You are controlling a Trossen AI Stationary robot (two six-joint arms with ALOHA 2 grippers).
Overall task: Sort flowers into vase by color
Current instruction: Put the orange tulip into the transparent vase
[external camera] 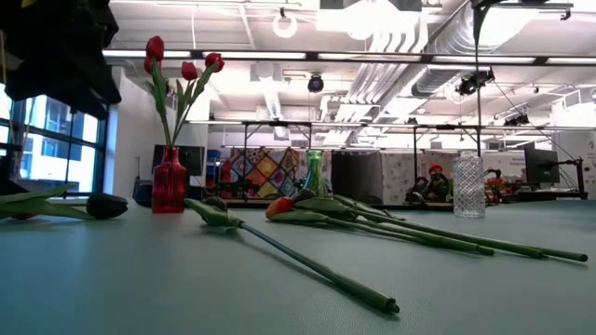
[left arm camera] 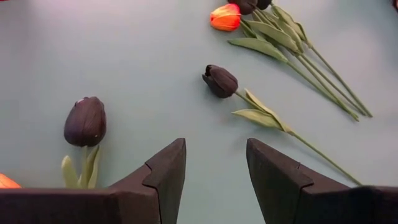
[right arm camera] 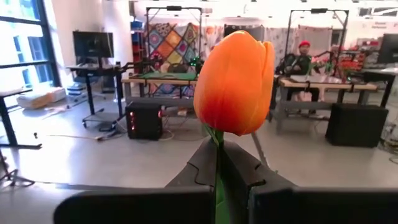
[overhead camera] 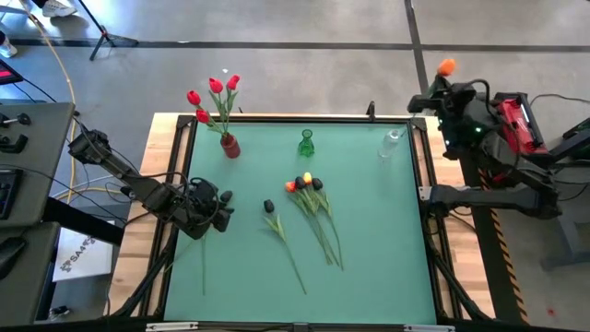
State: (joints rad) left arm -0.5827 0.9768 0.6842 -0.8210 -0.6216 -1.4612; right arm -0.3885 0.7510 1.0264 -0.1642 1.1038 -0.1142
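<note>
My right gripper (overhead camera: 441,85) is raised beyond the table's far right corner and is shut on an orange flower (right arm camera: 235,81), whose head (overhead camera: 447,66) shows past the fingers. My left gripper (left arm camera: 214,168) hangs open over the table's left part (overhead camera: 219,208). A black flower (left arm camera: 85,121) lies just beside it, and another black flower (overhead camera: 269,207) lies farther right. A bunch of orange, yellow and black flowers (overhead camera: 309,184) lies flat mid-table. A red vase (overhead camera: 230,146) holds several red flowers (overhead camera: 214,92). My right gripper pinches the orange flower's green stem just under the head (right arm camera: 217,155) between its two fingers. The head stands upright past the fingertips. The flower is lifted clear of the table, and the gripper hides the rest of the stem.
A green vase (overhead camera: 306,143) stands at the far middle and a clear vase (overhead camera: 392,143) at the far right. Long stems (overhead camera: 327,240) run from the bunch toward the near edge. The table's near right part shows bare green mat (overhead camera: 387,249).
</note>
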